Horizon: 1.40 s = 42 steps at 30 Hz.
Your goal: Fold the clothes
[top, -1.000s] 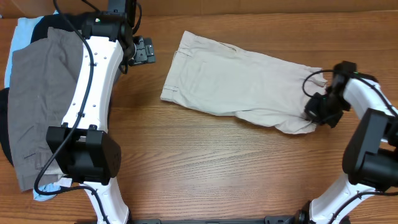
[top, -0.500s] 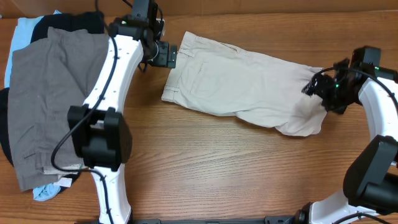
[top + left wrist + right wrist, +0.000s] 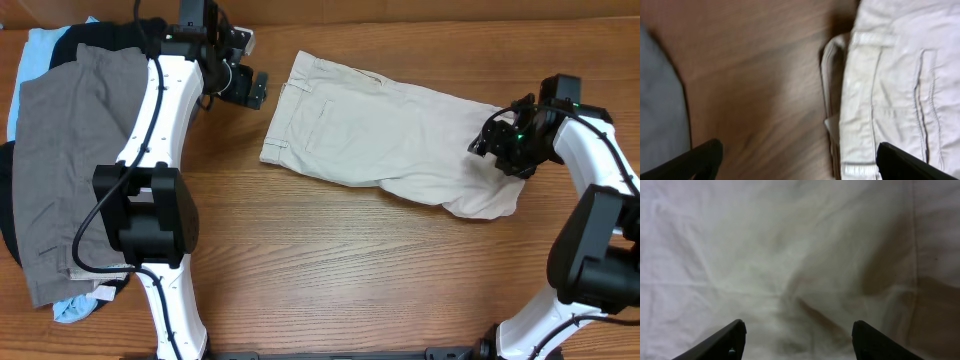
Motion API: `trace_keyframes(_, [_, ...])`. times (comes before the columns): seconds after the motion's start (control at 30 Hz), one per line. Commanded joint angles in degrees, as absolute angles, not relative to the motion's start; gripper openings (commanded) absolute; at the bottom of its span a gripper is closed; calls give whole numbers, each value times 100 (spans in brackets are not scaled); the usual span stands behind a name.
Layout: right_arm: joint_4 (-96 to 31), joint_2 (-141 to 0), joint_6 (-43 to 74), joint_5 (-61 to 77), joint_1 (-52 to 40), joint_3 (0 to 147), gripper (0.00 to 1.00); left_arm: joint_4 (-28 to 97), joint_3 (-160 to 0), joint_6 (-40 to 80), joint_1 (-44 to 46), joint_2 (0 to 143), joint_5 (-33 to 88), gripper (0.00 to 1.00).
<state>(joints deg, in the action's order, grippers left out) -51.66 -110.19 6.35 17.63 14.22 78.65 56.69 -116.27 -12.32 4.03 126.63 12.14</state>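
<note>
Wooden desk [image 3: 350,280] carries the beige shorts [image 3: 380,135] flat at its middle. Spread left pincer [image 3: 252,90] hovers beside the waistband [image 3: 282,120] and may close on wood; spread right pincer [image 3: 493,148], over the leg end [image 3: 488,198], may snag one layer only.

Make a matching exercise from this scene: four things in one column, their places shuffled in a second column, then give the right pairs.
Things
1. beige khaki shorts
2. gray shorts
3. left gripper
4. right gripper

Places
A. over the leg end of the khaki fabric
B. on top of the clothes pile at the table's left side
C. spread flat mid-table
D. over bare wood beside the waistband

Pairs: 1-C, 2-B, 3-D, 4-A
</note>
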Motion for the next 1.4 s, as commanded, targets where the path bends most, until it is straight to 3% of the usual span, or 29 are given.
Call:
trace_keyframes(0.0, [-5153,-11203,598,1772,1426,7983,70,5413,-11631,-1787,469,12868,1706,100])
trace_keyframes(0.4, [-5153,-11222,598,1763,1426,7979,69,5100,-11631,-1712,510,13745,2867,100])
trace_keyframes(0.77, [-5153,-11222,598,1658,1426,7979,70,4901,-11631,-1627,836,14289,2943,100])
trace_keyframes(1.0, [-5146,-11222,598,1658,1426,7979,69,4694,-11631,-1210,945,14547,2722,94])
trace_keyframes(1.03, [-5146,-11222,598,1658,1426,7979,69,4670,-11631,-1135,947,14588,2724,91])
trace_keyframes(1.1, [-5146,-11222,598,1660,1426,7979,69,4670,-11631,-880,954,14741,2727,60])
trace_keyframes(1.17, [-5124,-11222,600,1660,1426,7979,68,4700,-11631,-663,967,14838,2652,14])
trace_keyframes(1.2, [-5081,-11222,598,1662,1424,7979,68,4733,-11631,-556,967,14853,2602,4])
trace_keyframes(1.37, [-4958,-11220,598,1817,1426,8038,60,4888,-11660,-97,906,14781,2283,4])
